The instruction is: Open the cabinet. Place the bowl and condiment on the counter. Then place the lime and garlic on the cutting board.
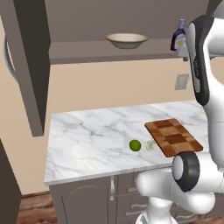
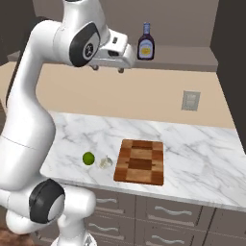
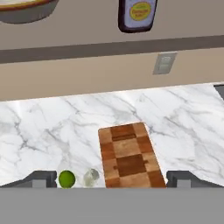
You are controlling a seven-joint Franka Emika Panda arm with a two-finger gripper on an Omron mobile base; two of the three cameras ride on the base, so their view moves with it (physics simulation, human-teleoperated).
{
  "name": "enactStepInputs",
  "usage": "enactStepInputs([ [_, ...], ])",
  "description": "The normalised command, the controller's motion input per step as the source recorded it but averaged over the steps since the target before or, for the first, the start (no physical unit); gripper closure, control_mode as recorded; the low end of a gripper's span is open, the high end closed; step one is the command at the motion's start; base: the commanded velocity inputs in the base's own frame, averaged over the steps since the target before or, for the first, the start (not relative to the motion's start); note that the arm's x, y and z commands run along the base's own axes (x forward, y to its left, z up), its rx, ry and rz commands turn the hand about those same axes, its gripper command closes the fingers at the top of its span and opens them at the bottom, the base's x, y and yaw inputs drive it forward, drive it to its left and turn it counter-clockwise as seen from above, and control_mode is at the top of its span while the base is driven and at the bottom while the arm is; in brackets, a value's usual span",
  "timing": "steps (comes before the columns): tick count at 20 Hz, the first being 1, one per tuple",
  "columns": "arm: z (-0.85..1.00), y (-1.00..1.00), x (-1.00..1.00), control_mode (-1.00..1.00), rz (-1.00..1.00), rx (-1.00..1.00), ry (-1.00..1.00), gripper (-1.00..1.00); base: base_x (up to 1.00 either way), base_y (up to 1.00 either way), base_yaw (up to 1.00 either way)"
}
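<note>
Marble-white counter (image 1: 87, 135) as the landmark, grey-veined, long, thick pale front edge. Checkered cutting board (image 2: 140, 161) flat on it toward the right, reddish and darker brown blocks, bare on top. Lime (image 1: 135, 145) on the marble just left of the board, close to the front edge, off the wood. Garlic (image 1: 150, 145) between lime and board, near both, touching neither as far as can be told. Above the counter, cabinet (image 1: 26, 65) standing open, one dark door swung out at the left, shelf exposed. Bowl (image 1: 126, 40) upright on that shelf, grey outside, cream inside. Condiment (image 2: 146, 42) upright on the same shelf, right of the bowl and well apart from it, dark liquid, pale label, light cap. Wall outlet (image 2: 190, 100) on the beige wall between shelf and counter, above the board's right side. Gripper (image 3: 113, 179) high over the counter's front, at about shelf height, fingers spread wide, nothing between them, clear of bowl and bottle. Lower drawers (image 2: 163, 211) with short silver handles under the counter.
</note>
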Motion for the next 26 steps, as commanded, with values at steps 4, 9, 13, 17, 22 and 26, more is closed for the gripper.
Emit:
enactStepInputs([
  [4,-0.31,0.39,0.28,-1.0,0.11,0.21,-0.29,-1.0,0.0,0.0,0.0],
  [9,-0.22,0.44,0.37,-1.0,0.04,0.13,-0.23,-1.0,0.0,0.0,0.0],
  [13,0.49,0.23,0.29,-1.0,-0.03,0.02,-0.02,-1.0,0.0,0.0,0.0],
  [17,0.65,0.0,0.0,-1.0,0.0,-0.01,0.04,-1.0,0.0,0.0,0.0],
  [22,0.18,-0.02,0.01,-1.0,0.0,-0.01,0.05,-1.0,0.0,0.0,0.0],
  [26,0.0,0.02,0.15,-1.0,-0.06,0.04,0.0,-1.0,0.0,0.0,0.0],
])
